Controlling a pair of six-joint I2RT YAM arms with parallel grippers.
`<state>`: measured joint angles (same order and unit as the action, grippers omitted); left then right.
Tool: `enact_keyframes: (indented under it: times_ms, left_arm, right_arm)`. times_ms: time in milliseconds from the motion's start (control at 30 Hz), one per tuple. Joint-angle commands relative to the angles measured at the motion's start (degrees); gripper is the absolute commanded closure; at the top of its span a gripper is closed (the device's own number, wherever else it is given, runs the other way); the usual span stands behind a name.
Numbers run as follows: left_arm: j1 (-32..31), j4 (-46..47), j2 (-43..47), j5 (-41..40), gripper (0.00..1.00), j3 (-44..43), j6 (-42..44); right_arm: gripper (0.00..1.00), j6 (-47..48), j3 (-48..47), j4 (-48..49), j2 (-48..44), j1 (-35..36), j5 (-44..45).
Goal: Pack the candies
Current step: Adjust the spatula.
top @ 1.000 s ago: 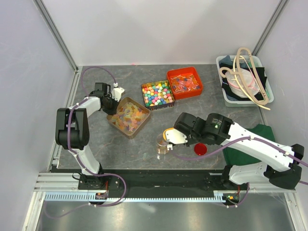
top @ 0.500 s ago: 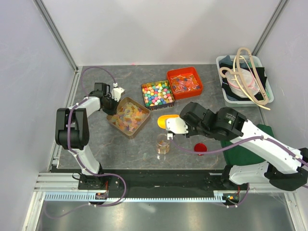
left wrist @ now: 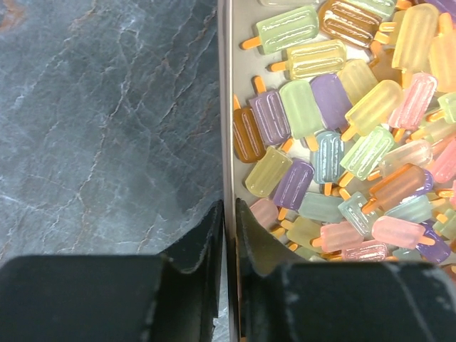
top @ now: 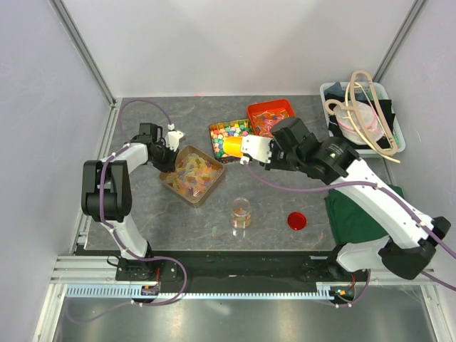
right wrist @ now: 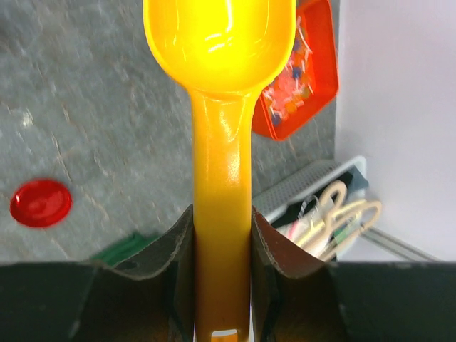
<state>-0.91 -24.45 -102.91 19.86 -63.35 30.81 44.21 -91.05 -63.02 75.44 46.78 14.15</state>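
Note:
The candies (top: 192, 172) (left wrist: 335, 142) are small translucent pastel ice-lolly shapes that fill a brown tray (top: 174, 191). My left gripper (top: 165, 152) (left wrist: 228, 206) is at the tray's left side, shut on its thin wall (left wrist: 226, 128), one finger inside and one outside. My right gripper (top: 247, 151) (right wrist: 221, 214) is shut on the handle of a yellow scoop (top: 231, 147) (right wrist: 217, 43). The scoop's bowl is empty and hangs just right of the candy tray's far corner. A glass jar (top: 242, 214) with a few pieces inside stands open near the front.
A red lid (top: 297, 221) (right wrist: 40, 202) lies right of the jar. A tray of bright multicoloured candies (top: 229, 132) sits partly under the scoop, with an orange tray (top: 271, 115) (right wrist: 303, 78) beside it. A white bin (top: 363, 121) stands far right and a green cloth (top: 356, 214) lies below it.
My right arm has carried the scoop from over the jar up and back, to beside the candy tray's far corner. The left arm stays at the tray wall.

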Motion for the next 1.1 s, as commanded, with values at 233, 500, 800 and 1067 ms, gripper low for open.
enact_keyframes:
  times_ms: [233, 500, 800, 1067]
  left_arm:
    - [0.2, -1.0, 2.8, 1.4, 0.49, -2.1, -1.9]
    - [4.3, -4.1, 5.9, 7.2, 0.01, -7.3, -4.4]
    - [7.6, -12.7, 6.5, 30.9, 0.01, -15.6, -6.1]
    - [7.6, -18.6, 0.3, 42.8, 0.00, -22.1, -6.6]
  right_arm:
    - [1.00, -7.5, 8.3, 25.6, 6.8, -1.7, -12.0]
    - [1.00, -12.3, 12.1, 36.6, 11.7, -3.0, -12.5]
    - [1.00, -14.1, 14.4, 42.5, 13.9, -3.1, -14.0]
    - [1.00, -13.6, 14.0, 45.8, 17.6, -1.7, -10.1]
